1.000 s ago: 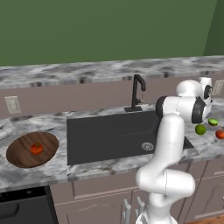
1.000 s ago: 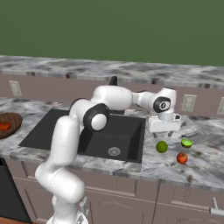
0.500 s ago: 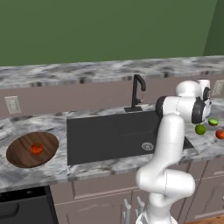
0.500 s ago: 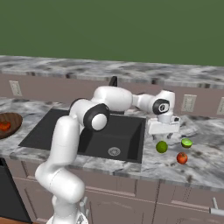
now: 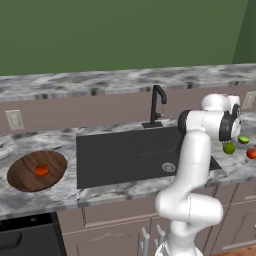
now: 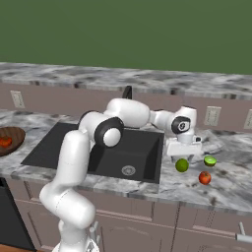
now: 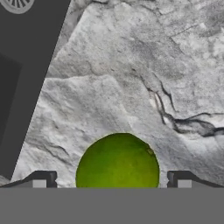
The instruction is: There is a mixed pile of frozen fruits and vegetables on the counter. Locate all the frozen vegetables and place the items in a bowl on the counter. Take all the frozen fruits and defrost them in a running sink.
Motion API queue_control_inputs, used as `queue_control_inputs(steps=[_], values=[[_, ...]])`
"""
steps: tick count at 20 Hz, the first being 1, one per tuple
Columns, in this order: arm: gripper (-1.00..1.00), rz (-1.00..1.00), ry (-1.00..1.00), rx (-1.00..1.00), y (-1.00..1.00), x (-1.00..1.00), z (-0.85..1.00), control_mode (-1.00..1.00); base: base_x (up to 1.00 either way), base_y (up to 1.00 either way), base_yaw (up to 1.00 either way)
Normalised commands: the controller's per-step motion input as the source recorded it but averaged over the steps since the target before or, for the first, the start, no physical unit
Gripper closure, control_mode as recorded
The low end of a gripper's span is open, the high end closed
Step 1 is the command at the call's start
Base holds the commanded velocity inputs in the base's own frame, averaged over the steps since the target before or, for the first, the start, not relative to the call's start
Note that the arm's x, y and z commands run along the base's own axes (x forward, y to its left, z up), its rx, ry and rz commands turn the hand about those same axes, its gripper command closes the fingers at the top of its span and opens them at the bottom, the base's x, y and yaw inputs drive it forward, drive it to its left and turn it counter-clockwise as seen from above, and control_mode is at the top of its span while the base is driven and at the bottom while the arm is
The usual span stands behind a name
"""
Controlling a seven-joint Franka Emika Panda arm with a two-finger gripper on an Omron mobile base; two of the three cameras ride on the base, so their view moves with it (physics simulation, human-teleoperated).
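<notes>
The plain bright green ball (image 7: 118,160) is cut off at the hand view's bottom, its lower part unseen; the large dark grey rectangular sink (image 7: 26,65) and its round silver drain (image 7: 17,4) run past the frame's edge.

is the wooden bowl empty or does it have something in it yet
Not empty. The bowl on the counter left of the sink holds one red-orange tomato-like lump.

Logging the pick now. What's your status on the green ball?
Claw open, over green ball. Ball on counter, between fingertips, ungripped. Nothing in the way.
</notes>
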Motion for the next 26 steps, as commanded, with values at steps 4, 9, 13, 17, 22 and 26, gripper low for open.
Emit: queue_control_inputs(steps=[4,9,13,17,22,26], values=[[-1.00,0.00,0.03,0.00,0.00,-0.17,-0.17,-1.00,0.00,0.00,0.00],[-1.00,0.00,0.03,0.00,0.00,-0.19,-0.17,-1.00,0.00,0.00,0.00],[-1.00,-0.01,0.06,0.00,0.00,-0.10,-0.22,-1.00,0.00,0.00,0.00],[-1.00,-0.02,0.04,0.00,0.07,-0.01,-0.25,-1.00,0.00,0.00,0.00],[-1.00,0.00,-0.02,0.00,0.13,0.05,-0.04,-1.00,0.00,0.00,0.00],[1.00,0.00,-0.01,0.00,0.17,0.04,-0.02,-1.00,0.00,0.00,0.00]])
